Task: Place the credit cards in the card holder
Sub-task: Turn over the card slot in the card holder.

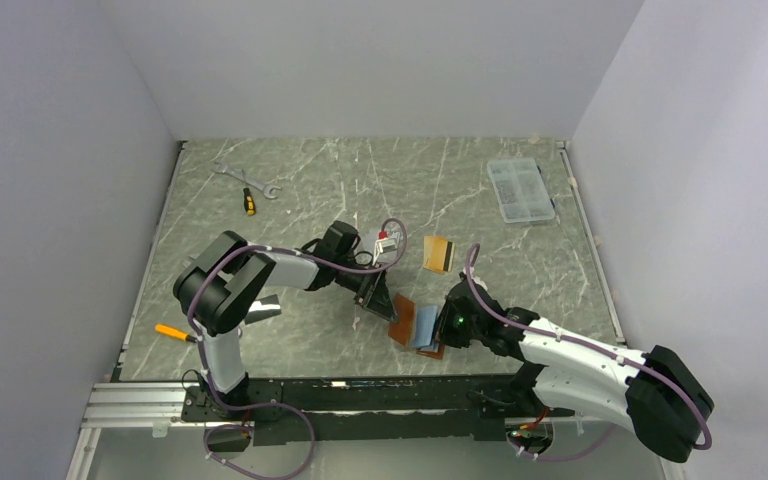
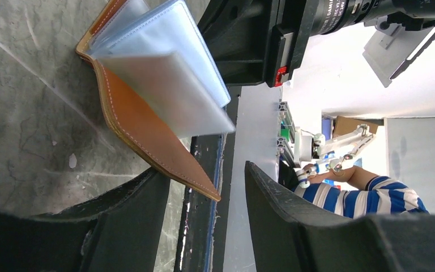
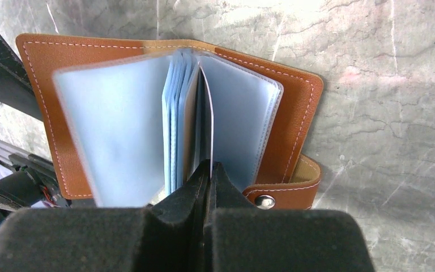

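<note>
The card holder [image 1: 412, 325] lies open on the table between the arms, tan leather outside [image 3: 45, 56] with light blue-grey sleeves fanned up. My right gripper [image 3: 209, 165] is shut on a thin credit card [image 3: 210, 130], seen edge-on, standing between the sleeves; it sits at the holder's right side [image 1: 447, 318]. My left gripper [image 2: 204, 170] is open at the holder's left edge [image 1: 382, 303], with a corner of the brown cover [image 2: 141, 122] lying between its fingers. An orange card with a dark stripe [image 1: 438, 253] lies on the table just beyond the holder.
A wrench [image 1: 245, 178] and a yellow-handled screwdriver [image 1: 249, 201] lie at the back left. A clear compartment box [image 1: 520, 188] stands at the back right. An orange-handled tool [image 1: 173, 331] lies near the left arm's base.
</note>
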Controlling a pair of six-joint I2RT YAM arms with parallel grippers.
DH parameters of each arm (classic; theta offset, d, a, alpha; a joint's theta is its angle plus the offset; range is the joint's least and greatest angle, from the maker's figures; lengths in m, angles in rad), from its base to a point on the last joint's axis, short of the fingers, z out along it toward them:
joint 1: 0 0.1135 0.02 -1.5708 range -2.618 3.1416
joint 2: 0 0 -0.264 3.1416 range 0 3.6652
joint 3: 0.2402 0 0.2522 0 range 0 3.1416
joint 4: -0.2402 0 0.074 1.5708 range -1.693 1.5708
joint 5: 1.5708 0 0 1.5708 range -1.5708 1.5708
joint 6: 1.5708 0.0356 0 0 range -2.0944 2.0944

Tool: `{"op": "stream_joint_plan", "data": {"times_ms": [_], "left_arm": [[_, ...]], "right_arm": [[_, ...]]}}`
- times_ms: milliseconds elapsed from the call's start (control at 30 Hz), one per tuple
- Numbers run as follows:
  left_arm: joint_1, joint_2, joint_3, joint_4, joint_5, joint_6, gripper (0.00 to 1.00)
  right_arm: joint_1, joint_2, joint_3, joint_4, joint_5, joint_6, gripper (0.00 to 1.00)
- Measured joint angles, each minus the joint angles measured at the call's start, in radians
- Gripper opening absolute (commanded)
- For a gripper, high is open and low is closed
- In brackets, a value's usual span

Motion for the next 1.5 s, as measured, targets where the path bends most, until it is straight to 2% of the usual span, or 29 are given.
{"op": "stream_joint_plan", "data": {"times_ms": [300,500,700,1500], "left_arm": [[0.014,0.006,0.000,0.000,0.000,0.003,0.63],[0.069,0.012,0.000,-0.023,-0.003,0.032,0.59],[0.069,0.012,0.010,-0.085,-0.025,0.082,0.56],[0.085,0.003,0.020,-0.111,-0.004,0.081,0.58]], "right_arm": [[0.000,-0.008,0.008,-0.005,0.000,-0.003,0.00],[0.004,-0.012,0.032,-0.039,0.005,-0.013,0.00],[0.023,0.008,0.077,-0.091,0.021,-0.034,0.00],[0.074,0.074,0.150,-0.127,0.032,-0.097,0.00]]}}
